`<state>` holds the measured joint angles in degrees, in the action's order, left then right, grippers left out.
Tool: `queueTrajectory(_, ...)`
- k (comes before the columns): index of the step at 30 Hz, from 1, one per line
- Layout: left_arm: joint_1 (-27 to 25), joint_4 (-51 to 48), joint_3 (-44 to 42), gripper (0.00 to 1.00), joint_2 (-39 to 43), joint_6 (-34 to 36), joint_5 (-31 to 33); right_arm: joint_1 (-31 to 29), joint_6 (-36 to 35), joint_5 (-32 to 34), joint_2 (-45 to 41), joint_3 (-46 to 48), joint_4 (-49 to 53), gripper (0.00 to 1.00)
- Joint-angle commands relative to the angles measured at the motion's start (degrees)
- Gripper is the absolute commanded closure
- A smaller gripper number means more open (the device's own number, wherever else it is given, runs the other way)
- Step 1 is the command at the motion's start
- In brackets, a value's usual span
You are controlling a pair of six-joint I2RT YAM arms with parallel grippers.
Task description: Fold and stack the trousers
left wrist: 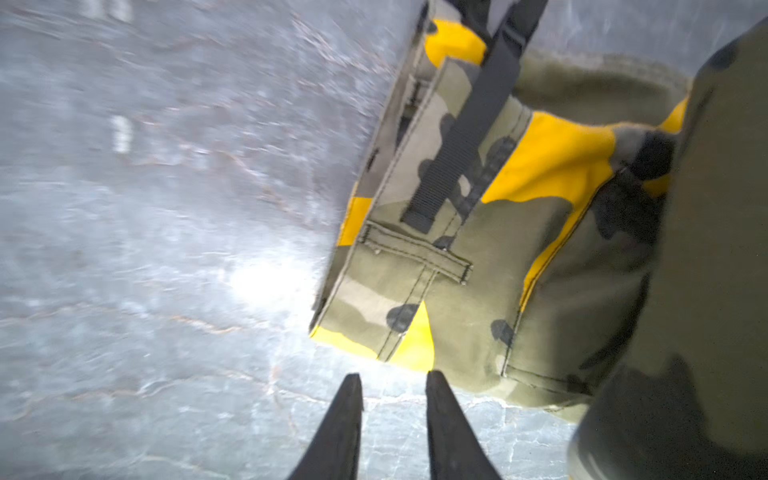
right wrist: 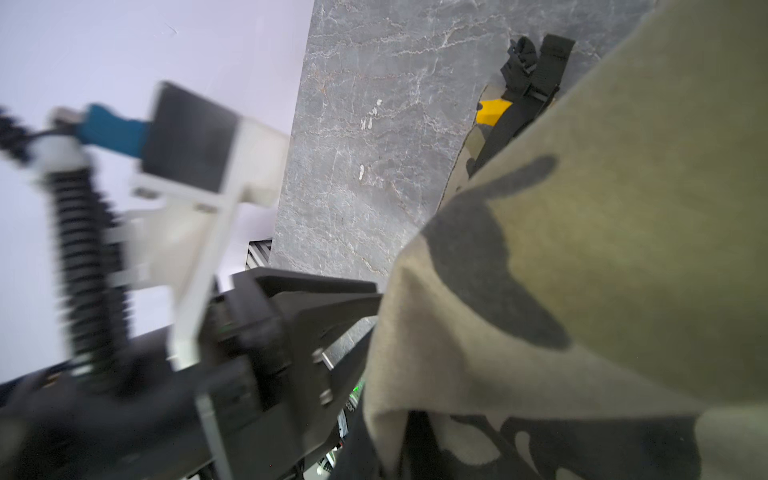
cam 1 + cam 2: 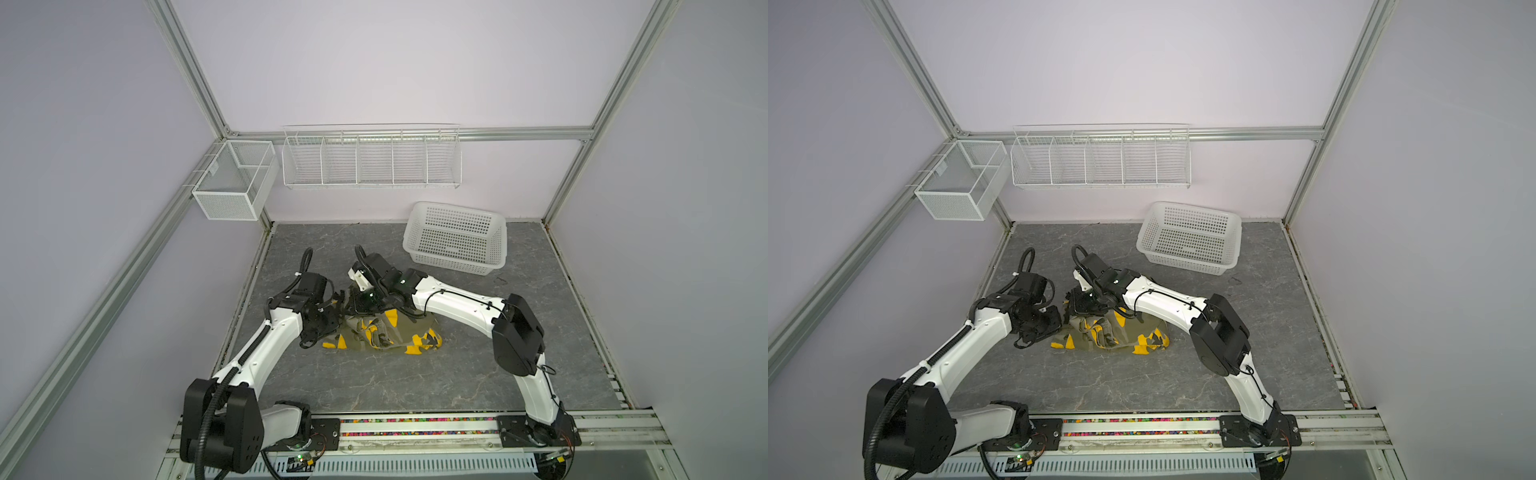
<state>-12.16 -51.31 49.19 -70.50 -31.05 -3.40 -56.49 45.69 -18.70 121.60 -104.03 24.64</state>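
The trousers (image 3: 384, 337) lie as a crumpled camouflage heap in the middle of the grey table in both top views, also at trousers (image 3: 1115, 337). My right gripper (image 3: 362, 305) reaches in from the right at the heap's far left end. It is shut on a fold of the cloth and holds it raised. That fold (image 2: 582, 249) hangs across the right wrist view and hides the fingertips. My left gripper (image 1: 394, 376) hovers low, open, with bare table between its fingers. One fingertip (image 1: 434, 380) is right at the yellow waistband corner (image 1: 415, 345). A black strap (image 1: 457, 141) lies across the waistband.
A white plastic basket (image 3: 455, 239) stands at the back right of the table. A wire rack (image 3: 372, 160) and a mesh box (image 3: 235, 178) hang on the back wall and left frame. The left arm's wrist (image 2: 232, 332) is close beside the raised cloth.
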Motion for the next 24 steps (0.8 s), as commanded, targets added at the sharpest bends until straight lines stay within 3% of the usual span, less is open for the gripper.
queueTrajectory(1, 1.9, -3.9, 1.7, 0.68, 2.3, -0.8, 2.9, -1.2, 0.7, -0.3, 2.0, -2.7, -4.8, 0.93)
queueTrajectory(5, 3.8, -4.6, 2.6, 0.65, 2.8, 0.1, 2.6, -2.0, 0.3, -2.2, 4.1, -3.5, -5.5, 0.88)
queueTrajectory(8, 5.3, -4.5, 3.0, 0.62, 2.7, 0.5, 1.8, -1.8, 1.0, -5.9, 5.0, -4.0, -7.8, 0.75)
queueTrajectory(12, 6.2, -4.5, 3.3, 0.59, 2.8, 0.6, 0.9, -0.4, -0.4, -5.0, 2.3, -3.7, -7.0, 0.63)
queueTrajectory(17, 6.6, -3.3, 2.9, 0.52, 2.3, 0.5, -2.3, 3.0, -0.9, -3.9, -5.5, 4.3, -8.4, 0.61)
queueTrajectory(24, 6.9, 0.0, -0.6, 0.36, -1.0, 0.9, -4.1, 8.1, -13.4, 3.5, -19.2, 17.1, 3.1, 0.6)
